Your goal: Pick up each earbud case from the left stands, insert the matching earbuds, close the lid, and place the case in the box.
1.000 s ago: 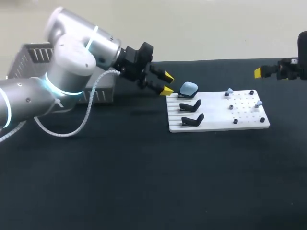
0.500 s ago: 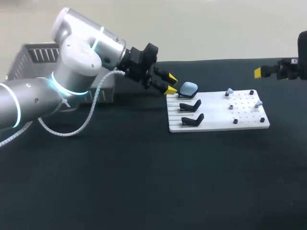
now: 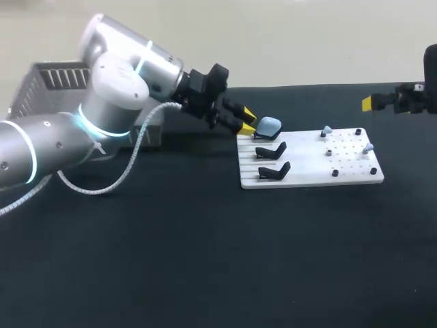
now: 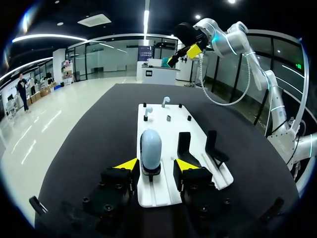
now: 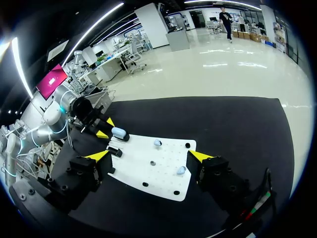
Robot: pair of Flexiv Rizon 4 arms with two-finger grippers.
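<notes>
Fingers (image 4: 127, 164) of left gripper (image 4: 155, 164) are standing apart, gripping nothing, one either side of the near end of the pale blue earbud case (image 4: 150, 148). Case is sitting on the first stand (image 4: 150, 173) of the white board (image 4: 168, 129), its long axis running straight ahead along the fingers. Right gripper (image 5: 148, 155), fingers wide, is hanging well apart from the case; left gripper is the nearer.
</notes>
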